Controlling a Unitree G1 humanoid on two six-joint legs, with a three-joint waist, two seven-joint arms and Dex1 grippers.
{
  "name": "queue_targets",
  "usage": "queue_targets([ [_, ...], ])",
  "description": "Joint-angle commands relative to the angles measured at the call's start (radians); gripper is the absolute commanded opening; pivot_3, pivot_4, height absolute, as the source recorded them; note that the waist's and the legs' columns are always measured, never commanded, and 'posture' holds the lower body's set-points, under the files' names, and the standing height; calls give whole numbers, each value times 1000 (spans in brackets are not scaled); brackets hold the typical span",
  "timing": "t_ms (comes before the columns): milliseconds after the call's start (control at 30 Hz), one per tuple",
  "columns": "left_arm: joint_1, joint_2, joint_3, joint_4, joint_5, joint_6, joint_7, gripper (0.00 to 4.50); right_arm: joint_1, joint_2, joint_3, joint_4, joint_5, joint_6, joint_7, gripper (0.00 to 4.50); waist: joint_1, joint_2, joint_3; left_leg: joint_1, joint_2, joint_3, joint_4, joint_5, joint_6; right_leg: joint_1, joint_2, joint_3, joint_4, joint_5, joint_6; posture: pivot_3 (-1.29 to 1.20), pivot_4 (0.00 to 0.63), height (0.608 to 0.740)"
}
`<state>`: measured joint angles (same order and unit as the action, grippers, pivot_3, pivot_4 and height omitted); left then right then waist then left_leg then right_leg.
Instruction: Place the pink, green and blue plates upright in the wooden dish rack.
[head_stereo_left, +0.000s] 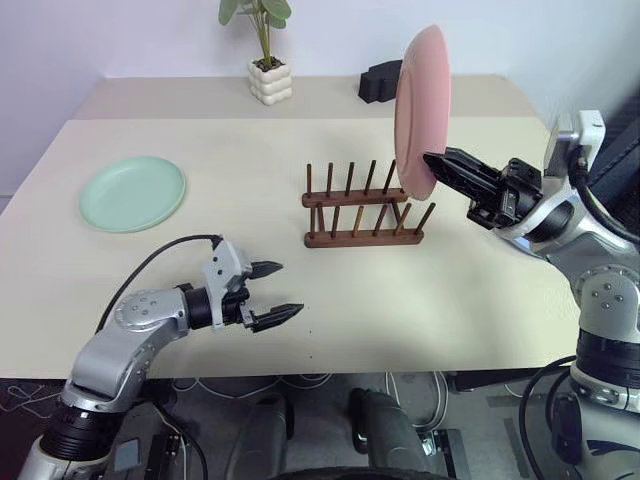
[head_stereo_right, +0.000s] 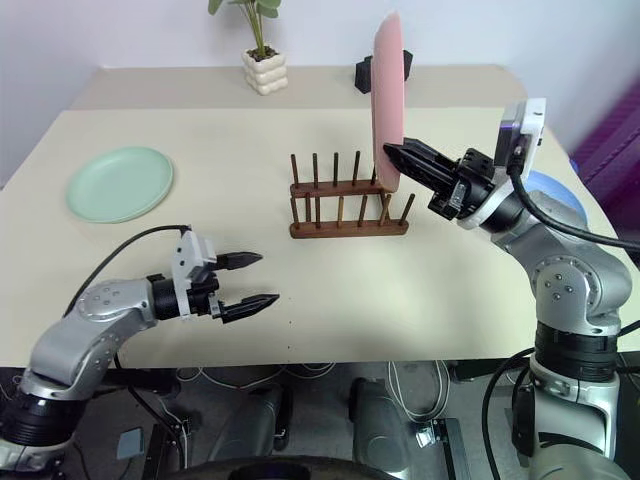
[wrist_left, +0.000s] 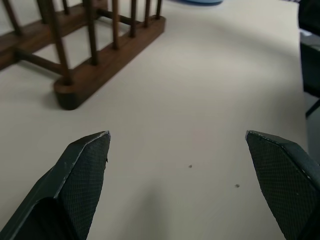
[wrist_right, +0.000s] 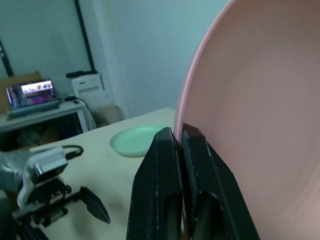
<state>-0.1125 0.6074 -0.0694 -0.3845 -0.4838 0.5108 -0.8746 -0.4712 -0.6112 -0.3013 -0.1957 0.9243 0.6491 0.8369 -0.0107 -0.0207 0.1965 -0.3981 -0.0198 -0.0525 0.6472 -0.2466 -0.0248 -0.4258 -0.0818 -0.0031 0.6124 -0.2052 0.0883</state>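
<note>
Nearest, the left pincer (head_stereo_left: 277, 292) hovers low over the beige tabletop (head_stereo_left: 250, 330), its black fingers spread wide and holding nothing. Beyond it stands the wooden dish rack (head_stereo_left: 362, 210), dark brown with two rows of thin upright pegs, every slot bare. Above the rack's right end, the right pincer (head_stereo_right: 392, 152) is clenched on the lower rim of the pink plate (head_stereo_left: 421, 110), which is held upright, edge-on and clear of the pegs. The green plate (head_stereo_left: 133, 193) lies flat at the left of the tabletop, well apart from the rack. The blue plate (head_stereo_right: 560, 192) peeks out behind the right arm. At the far edge sit a small potted plant (head_stereo_left: 268, 60) and a black object (head_stereo_left: 379, 82).
</note>
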Motion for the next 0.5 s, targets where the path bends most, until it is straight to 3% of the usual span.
queue_targets([
  [33, -12, -15, -4, -12, -3, -22, 0, 4450, -31, -23, -18, 43, 7, -2, 33, 0, 0, 0, 0, 0, 0, 0, 0, 0, 0, 0, 0, 0, 0, 0, 0, 0, 150, 739],
  [500, 22, -41, 0, -9, 2, -69, -1, 4450, -100, -15, -33, 272, 38, 90, 106, 0, -2, 1, 0, 0, 0, 0, 0, 0, 0, 0, 0, 0, 0, 0, 0, 0, 150, 739],
])
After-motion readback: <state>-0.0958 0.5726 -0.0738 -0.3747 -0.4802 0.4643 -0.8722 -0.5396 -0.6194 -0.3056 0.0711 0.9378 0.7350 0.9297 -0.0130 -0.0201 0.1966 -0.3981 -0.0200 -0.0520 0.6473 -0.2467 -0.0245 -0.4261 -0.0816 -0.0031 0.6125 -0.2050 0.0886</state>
